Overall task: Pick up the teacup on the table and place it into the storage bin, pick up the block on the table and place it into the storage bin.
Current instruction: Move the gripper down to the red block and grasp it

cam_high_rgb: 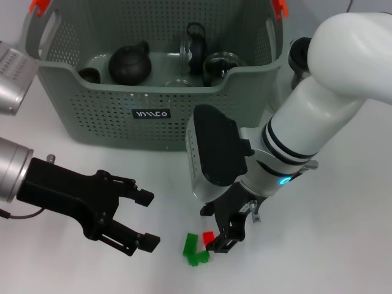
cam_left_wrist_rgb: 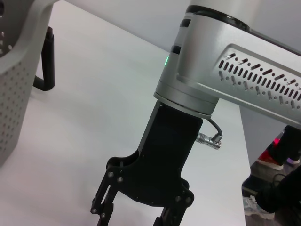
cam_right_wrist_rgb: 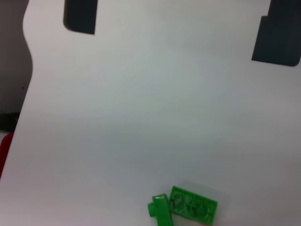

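Observation:
The grey perforated storage bin (cam_high_rgb: pixel 153 110) stands at the back of the table. A small dark teacup (cam_high_rgb: pixel 90 75) sits inside it beside a dark teapot (cam_high_rgb: pixel 130 63). Two green blocks (cam_high_rgb: pixel 196 248) and a small red block (cam_high_rgb: pixel 209 236) lie on the white table near the front. My right gripper (cam_high_rgb: pixel 222 236) points down just right of the red block. It is open and holds nothing. In the right wrist view its fingers (cam_right_wrist_rgb: pixel 80 16) are spread wide and the green blocks lie outside them. My left gripper (cam_high_rgb: pixel 149 220) hovers open and empty left of the blocks.
Glass jars (cam_high_rgb: pixel 217 64) also lie in the bin. A glass jug with a black lid (cam_high_rgb: pixel 299 56) stands right of the bin, behind my right arm. In the left wrist view the bin wall (cam_left_wrist_rgb: pixel 11 94) and the left gripper show.

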Action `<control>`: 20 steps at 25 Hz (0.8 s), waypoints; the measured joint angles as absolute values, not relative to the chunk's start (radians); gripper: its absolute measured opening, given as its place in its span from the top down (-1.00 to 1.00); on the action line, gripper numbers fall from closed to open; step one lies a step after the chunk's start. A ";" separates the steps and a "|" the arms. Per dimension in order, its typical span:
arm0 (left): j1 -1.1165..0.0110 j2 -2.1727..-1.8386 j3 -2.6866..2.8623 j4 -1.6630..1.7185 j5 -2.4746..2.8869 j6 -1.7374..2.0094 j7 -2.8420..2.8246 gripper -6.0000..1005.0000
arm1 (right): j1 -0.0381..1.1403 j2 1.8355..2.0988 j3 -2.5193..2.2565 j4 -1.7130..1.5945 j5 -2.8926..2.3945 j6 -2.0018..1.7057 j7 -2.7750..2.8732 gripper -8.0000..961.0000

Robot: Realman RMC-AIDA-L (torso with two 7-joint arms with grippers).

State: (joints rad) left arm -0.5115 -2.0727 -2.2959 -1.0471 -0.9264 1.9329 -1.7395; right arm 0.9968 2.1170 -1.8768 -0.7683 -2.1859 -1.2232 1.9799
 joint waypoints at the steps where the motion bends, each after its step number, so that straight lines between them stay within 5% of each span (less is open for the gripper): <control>1: -0.511 -2.073 -2.296 -1.047 -0.926 1.933 -1.740 -0.92 | 0.998 2.117 -1.881 -0.768 -2.186 -1.222 1.980 -0.49; 20: -0.511 -2.071 -2.297 -1.046 -0.926 1.933 -1.739 -0.92 | 1.010 2.123 -1.954 -0.768 -2.160 -1.178 1.980 -0.46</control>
